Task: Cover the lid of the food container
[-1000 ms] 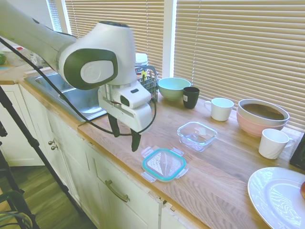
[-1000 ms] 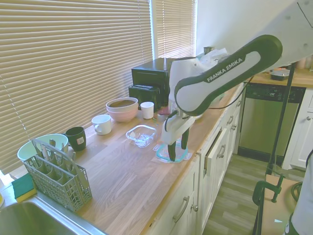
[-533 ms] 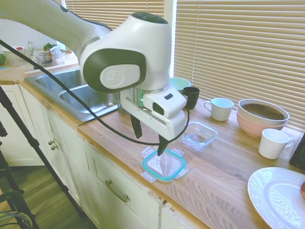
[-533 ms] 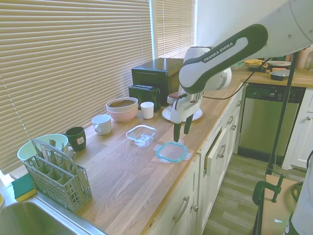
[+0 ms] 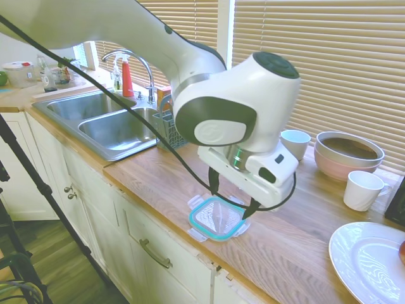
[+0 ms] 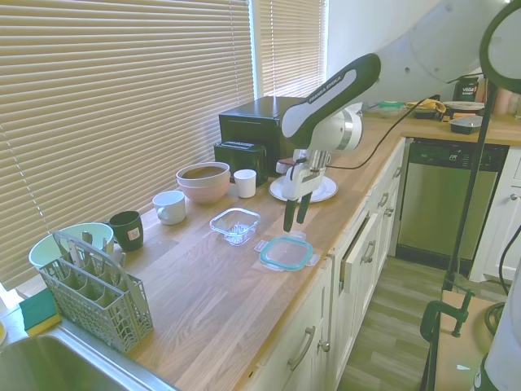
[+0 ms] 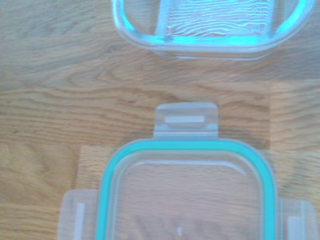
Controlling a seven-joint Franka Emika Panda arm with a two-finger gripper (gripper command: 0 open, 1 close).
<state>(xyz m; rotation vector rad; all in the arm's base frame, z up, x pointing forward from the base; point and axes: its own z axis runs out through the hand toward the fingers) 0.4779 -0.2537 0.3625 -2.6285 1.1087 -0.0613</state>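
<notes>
Only the second exterior view shows the food container (image 6: 235, 224) beside the lid (image 6: 286, 252).

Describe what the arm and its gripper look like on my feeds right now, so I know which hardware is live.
A glossy white arm with dark grey joint bands; one band in the second exterior view reads FRANKA EMIKA in white letters. A white boxy wrist block carries the gripper, which has two slim dark fingers. Black cables loop along the arm down to that block.

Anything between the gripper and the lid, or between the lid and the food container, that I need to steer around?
Nothing visible. The gripper hangs open just above the lid, with only air between. The food container sits right beside the lid on bare wooden counter; the wrist view shows only wood between them.
</notes>
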